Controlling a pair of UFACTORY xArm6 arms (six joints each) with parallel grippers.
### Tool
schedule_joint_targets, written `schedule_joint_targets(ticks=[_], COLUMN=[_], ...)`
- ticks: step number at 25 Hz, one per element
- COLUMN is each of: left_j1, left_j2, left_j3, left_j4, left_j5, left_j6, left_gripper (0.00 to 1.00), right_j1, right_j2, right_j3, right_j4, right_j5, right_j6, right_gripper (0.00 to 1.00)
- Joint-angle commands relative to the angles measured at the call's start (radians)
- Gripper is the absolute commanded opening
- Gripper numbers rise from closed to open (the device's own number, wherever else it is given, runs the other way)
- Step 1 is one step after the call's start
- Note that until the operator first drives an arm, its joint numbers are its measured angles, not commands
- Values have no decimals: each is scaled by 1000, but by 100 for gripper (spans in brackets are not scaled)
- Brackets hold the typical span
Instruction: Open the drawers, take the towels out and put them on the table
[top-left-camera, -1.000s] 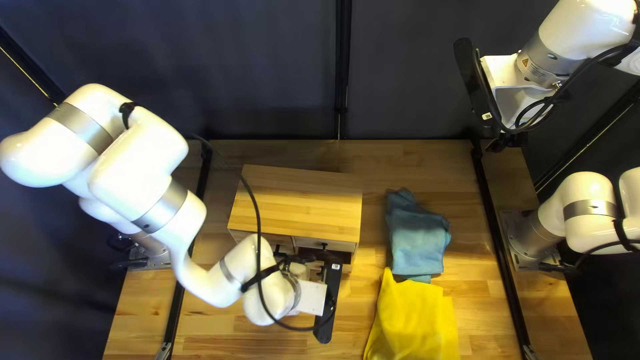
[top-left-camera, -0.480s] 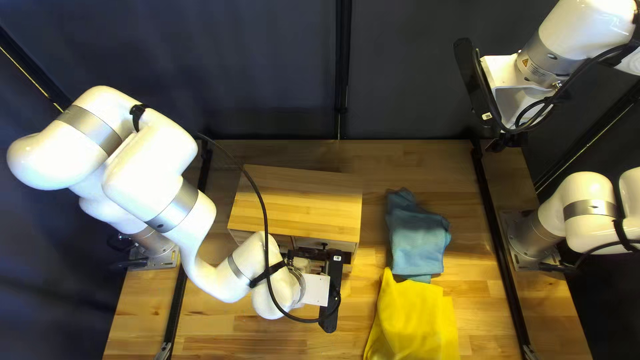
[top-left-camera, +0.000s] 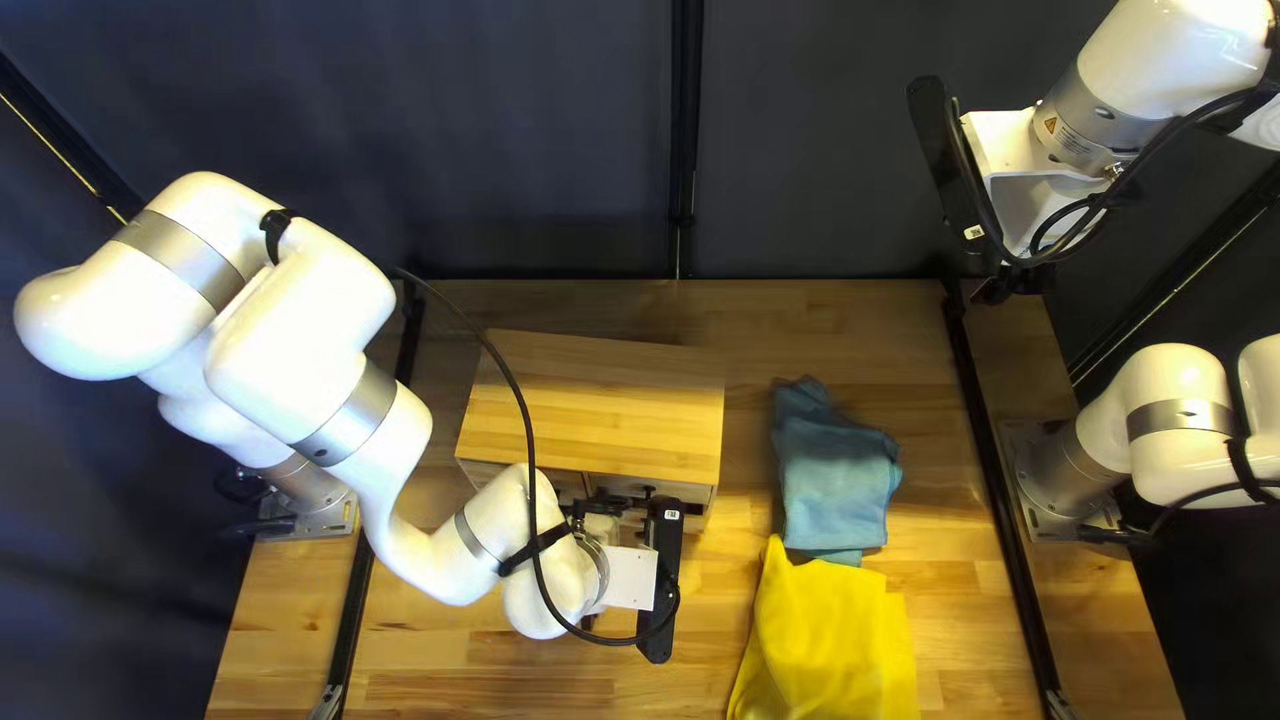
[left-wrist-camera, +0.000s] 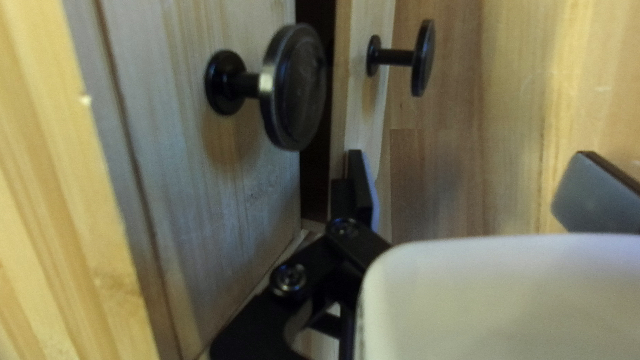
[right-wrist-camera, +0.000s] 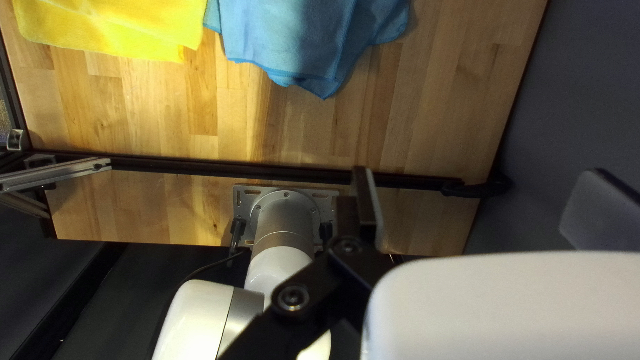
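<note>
From above, the wooden drawer unit (top-left-camera: 600,410) sits on the worktop (top-left-camera: 850,320) a little left of centre, its drawers facing the near edge. The left arm (top-left-camera: 290,350) bends down in front of it, and the left end effector (top-left-camera: 628,510) is right at that near face, pointing into it. Both towels lie to the right of the unit, apart from it. The blue towel (top-left-camera: 835,480) is bunched and farther back, the yellow towel (top-left-camera: 825,640) is spread flat at the near edge, and the two meet edge to edge. The right arm (top-left-camera: 1150,60) is raised high at the right of this view, in front of the dark curtain (top-left-camera: 500,130). In the left wrist view the end effector stands wide apart and grips nothing. Just ahead are two drawer fronts (left-wrist-camera: 200,175) with a dark gap between them, each with a round black knob. The near knob (left-wrist-camera: 292,87) lies to the side of one finger (left-wrist-camera: 361,180), outside the opening. The far knob (left-wrist-camera: 422,57) is ahead of the opening, untouched. That finger's tip is close against the edge of the far knob's front; whether it touches I cannot tell. In the right wrist view the right end effector (right-wrist-camera: 480,210) is likewise spread wide and empty. It hangs high over the right arm's own base (right-wrist-camera: 285,220) and a black rail (right-wrist-camera: 225,167), with the blue and yellow towels on the worktop beyond.
</note>
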Motion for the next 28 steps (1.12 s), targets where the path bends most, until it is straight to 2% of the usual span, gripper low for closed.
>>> schedule_joint_targets(ticks=[1, 5, 9, 10, 11, 17, 25, 26, 27, 28], left_j1=[-37, -113, -102, -84, -71, 15, 41, 40, 40, 41], left_j2=[1, -19, -10, 0, 7, 29, 38, 39, 37, 36], left_j3=[-11, -42, -49, -52, -54, -51, -49, -48, -45, -43], left_j4=[-20, -82, -92, -89, -87, -60, -53, -55, -57, -59], left_j5=[17, 82, 72, 58, 47, -9, -8, -7, -4, -3], left_j6=[-9, 4, 26, 37, 46, 88, 86, 85, 84, 83], left_gripper=[100, 100, 100, 88, 0, 0, 0, 72, 96, 100], right_j1=[0, 0, 0, 0, 0, 0, 0, 0, 0, 0], right_j2=[0, 0, 0, 0, 0, 0, 0, 0, 0, 0], right_j3=[0, 0, 0, 0, 0, 0, 0, 0, 0, 0], right_j4=[0, 0, 0, 0, 0, 0, 0, 0, 0, 0], right_j5=[0, 0, 0, 0, 0, 0, 0, 0, 0, 0], right_j6=[0, 0, 0, 0, 0, 0, 0, 0, 0, 0], right_gripper=[100, 100, 100, 100, 100, 100, 100, 100, 100, 100])
